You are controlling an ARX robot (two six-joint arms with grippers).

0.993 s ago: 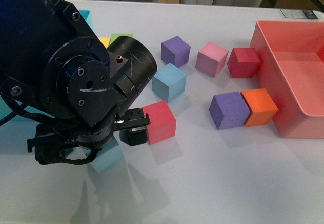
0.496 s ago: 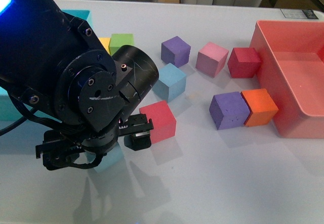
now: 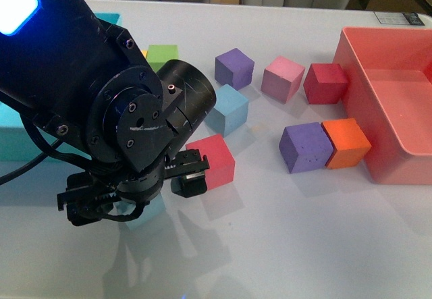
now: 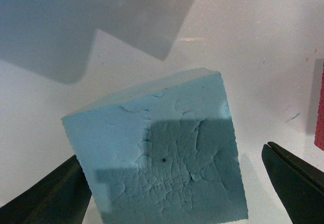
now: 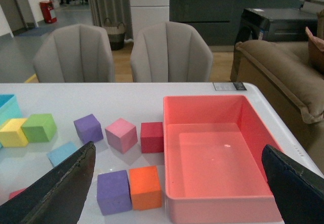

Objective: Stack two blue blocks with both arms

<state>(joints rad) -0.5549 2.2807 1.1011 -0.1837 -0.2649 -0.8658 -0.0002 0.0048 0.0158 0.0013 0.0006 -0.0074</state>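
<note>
Your left claw (image 3: 138, 192): down at the table (image 3: 304, 231), fingers (image 4: 50, 193) spread. You have one blue block (image 4: 162, 153) sitting between them, one finger at its corner, the other apart. A red block (image 3: 214, 161) just beside the claw's right finger. The second blue block (image 3: 226, 108) beyond that, apart. Your right claw (image 5: 178, 148): spread wide, raised, looking over the table.

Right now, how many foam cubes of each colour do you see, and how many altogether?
Sky-blue foam cubes: 2
Purple foam cubes: 2
Pink foam cube: 1
Dark-red foam cube: 1
Bright-red foam cube: 1
Orange foam cubes: 2
Green foam cube: 1
Yellow foam cube: 1
Total: 11
</note>
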